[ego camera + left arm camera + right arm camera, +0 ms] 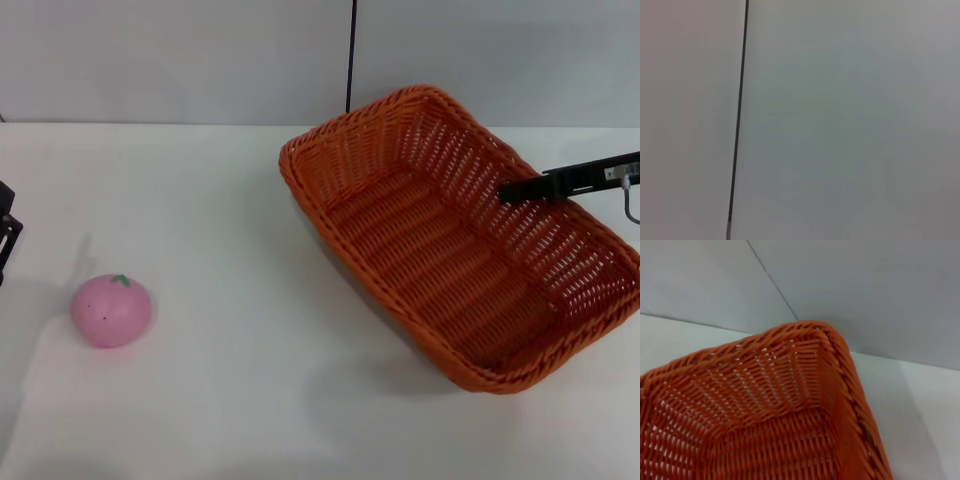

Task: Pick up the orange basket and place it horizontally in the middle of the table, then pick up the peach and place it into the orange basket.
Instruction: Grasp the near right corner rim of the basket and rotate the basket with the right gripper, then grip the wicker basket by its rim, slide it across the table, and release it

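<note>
The orange basket (440, 260) is on the right half of the table (230, 400), lying at a slant, with a dark shadow under its near-left side as if tipped up off the top. My right gripper (510, 190) reaches in from the right and is closing on the basket's right rim; one black finger shows inside the wall. The right wrist view looks down into a far corner of the basket (765, 405). The pink peach (110, 310) rests upright at the left, its green leaf on top. My left gripper (5, 235) sits at the left edge, above and left of the peach.
A grey wall with a dark vertical seam (351, 55) stands behind the table. The left wrist view shows only that wall and the seam (740, 115). White tabletop stretches between the peach and the basket.
</note>
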`<move>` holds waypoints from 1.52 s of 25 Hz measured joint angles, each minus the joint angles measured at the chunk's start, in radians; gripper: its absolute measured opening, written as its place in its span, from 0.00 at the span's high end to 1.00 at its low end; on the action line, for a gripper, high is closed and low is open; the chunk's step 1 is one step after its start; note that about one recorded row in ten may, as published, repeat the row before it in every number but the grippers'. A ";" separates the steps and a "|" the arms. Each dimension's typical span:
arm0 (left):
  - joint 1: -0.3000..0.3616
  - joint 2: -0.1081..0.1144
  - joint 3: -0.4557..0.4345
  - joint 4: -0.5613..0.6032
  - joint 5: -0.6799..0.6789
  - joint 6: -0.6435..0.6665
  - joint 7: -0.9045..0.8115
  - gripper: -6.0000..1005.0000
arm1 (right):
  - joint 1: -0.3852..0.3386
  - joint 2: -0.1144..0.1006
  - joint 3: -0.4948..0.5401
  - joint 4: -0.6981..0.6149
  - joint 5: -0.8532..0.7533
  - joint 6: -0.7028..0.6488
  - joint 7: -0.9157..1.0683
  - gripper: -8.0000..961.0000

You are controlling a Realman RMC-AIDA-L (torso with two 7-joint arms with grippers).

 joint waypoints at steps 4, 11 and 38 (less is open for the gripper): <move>0.000 0.000 0.001 0.000 0.000 -0.006 0.000 0.17 | -0.004 -0.001 0.007 -0.003 0.001 0.002 -0.008 0.62; 0.004 0.000 0.004 0.000 0.001 -0.011 0.000 0.17 | -0.006 -0.007 0.003 -0.048 0.014 -0.023 -0.033 0.85; 0.110 -0.001 0.029 0.000 0.002 -0.081 0.000 0.17 | -0.016 0.061 -0.357 -0.515 0.019 -0.177 -0.564 0.85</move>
